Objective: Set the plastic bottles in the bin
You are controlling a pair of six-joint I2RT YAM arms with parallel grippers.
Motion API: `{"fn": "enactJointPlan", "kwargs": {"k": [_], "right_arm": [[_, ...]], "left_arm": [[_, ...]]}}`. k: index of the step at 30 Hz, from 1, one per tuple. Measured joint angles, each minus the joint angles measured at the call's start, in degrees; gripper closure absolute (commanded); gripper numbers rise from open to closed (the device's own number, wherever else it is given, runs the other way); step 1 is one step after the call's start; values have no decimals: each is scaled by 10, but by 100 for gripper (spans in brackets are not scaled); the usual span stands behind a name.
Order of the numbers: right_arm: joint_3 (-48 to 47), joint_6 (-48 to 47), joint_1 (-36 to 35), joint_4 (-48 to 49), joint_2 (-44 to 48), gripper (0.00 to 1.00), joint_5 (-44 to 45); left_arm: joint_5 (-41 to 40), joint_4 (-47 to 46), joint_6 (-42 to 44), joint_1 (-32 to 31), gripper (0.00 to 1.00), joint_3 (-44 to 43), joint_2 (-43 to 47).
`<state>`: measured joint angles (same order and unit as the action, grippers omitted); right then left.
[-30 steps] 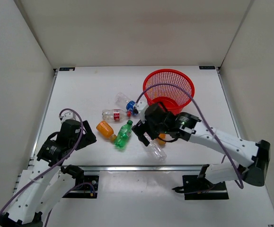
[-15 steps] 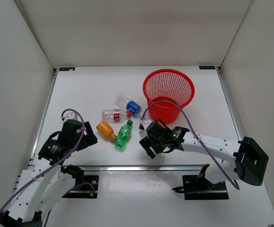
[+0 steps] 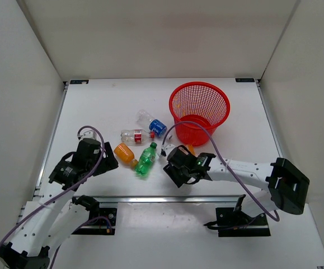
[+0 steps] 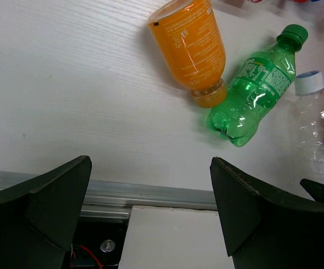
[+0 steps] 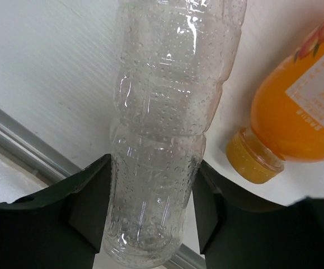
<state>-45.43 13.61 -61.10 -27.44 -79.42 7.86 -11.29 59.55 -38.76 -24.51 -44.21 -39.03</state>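
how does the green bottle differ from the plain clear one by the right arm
The green bottle is tinted green with a label and green cap; the clear bottle is colourless and unlabelled. The green bottle lies free beside an orange bottle; the clear bottle sits between the right fingers. Both lie on their sides.

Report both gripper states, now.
Left gripper: open, holding nothing.
Right gripper: jaws appear shut on the plain clear bottle, touching both its sides.
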Motion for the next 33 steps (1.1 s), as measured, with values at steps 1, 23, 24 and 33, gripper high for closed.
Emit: {"fn": "enactJointPlan", "kwargs": {"k": [1,23,24,33], "right_arm": [[-11,0,0,-9,1,84,0],[-366,-154,328,10,1,69,-109],[-360,-156,345,11,-15,67,-113],[-339,-134,421,13,-57,1,-161]], "left_arm": [[2,-2,4,0,2,-1,-2],[65,-107,103,-88,1,-77,-212],[66,-111,106,-96,1,-84,-228],[73,-146,160,-155,1,-168,-395]]}}
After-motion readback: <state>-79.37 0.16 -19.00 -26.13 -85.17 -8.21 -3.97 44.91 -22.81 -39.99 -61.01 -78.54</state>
